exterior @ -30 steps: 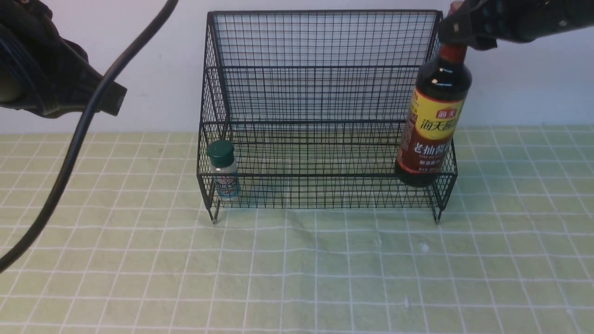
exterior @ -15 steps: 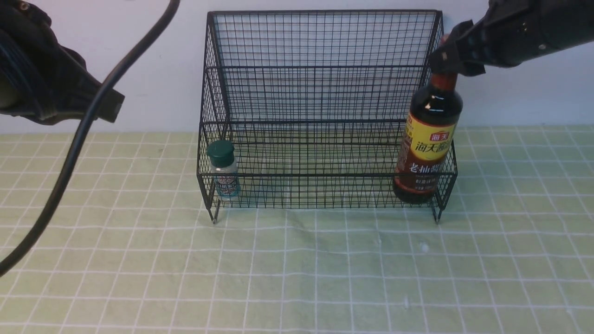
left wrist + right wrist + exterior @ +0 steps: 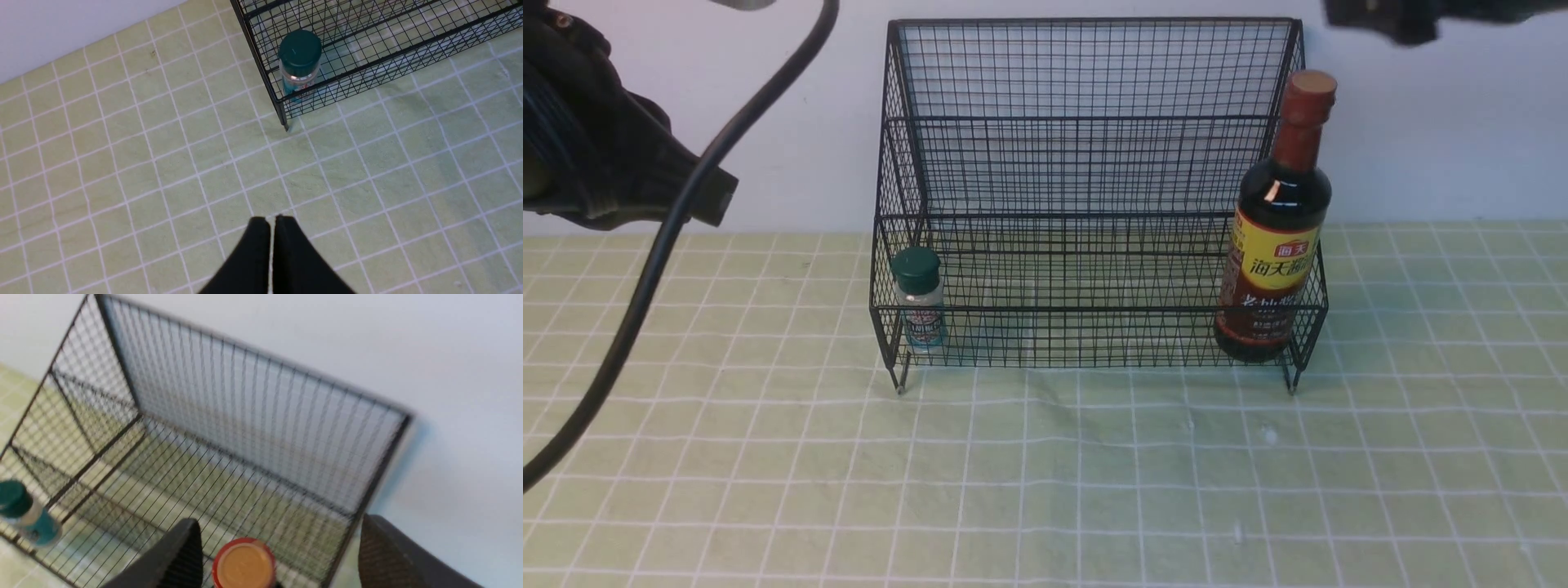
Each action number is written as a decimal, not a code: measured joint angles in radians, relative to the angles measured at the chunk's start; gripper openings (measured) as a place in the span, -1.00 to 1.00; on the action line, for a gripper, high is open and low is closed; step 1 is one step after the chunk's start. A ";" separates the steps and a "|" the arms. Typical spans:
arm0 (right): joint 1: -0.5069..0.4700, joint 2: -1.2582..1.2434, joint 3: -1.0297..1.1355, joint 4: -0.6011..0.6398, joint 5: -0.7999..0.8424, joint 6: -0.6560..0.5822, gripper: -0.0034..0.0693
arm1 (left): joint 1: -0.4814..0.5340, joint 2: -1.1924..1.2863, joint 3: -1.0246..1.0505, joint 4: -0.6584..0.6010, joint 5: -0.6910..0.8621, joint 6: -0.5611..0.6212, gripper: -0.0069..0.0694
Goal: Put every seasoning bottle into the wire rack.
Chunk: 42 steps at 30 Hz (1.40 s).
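The black wire rack (image 3: 1086, 122) stands at the back of the green checked cloth. The small clear shaker (image 3: 917, 298) with a dark green cap stands upright in the lower tier's left corner. At the right end of that tier stands the tall dark soy-sauce bottle (image 3: 1278, 245), upright, its cap free. My right gripper (image 3: 280, 524) hovers open above that cap (image 3: 244, 563), touching nothing. My left gripper (image 3: 267, 218) is shut and empty, over the cloth left of and in front of the rack (image 3: 367, 53) and the shaker (image 3: 299, 65).
A white wall runs behind the rack. My left arm (image 3: 605, 163) and its thick black cable (image 3: 645, 269) hang over the left side of the cloth (image 3: 1045, 490). My right arm (image 3: 1388, 20) shows only at the top right edge.
The right gripper lowered the soy-sauce bottle into the rack's lower tier, opened, and rose off the cap. The left arm barely moved.
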<state>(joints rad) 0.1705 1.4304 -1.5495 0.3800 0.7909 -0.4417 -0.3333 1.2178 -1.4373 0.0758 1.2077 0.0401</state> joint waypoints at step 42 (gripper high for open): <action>0.000 -1.425 1.075 -0.745 -0.638 0.981 -0.95 | 0.000 -1.003 1.032 -0.023 -0.922 -0.142 -0.83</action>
<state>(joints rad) 0.1705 0.0050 -0.4747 -0.3654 0.1527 0.5398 -0.3333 0.2150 -0.4048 0.0527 0.2857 -0.1019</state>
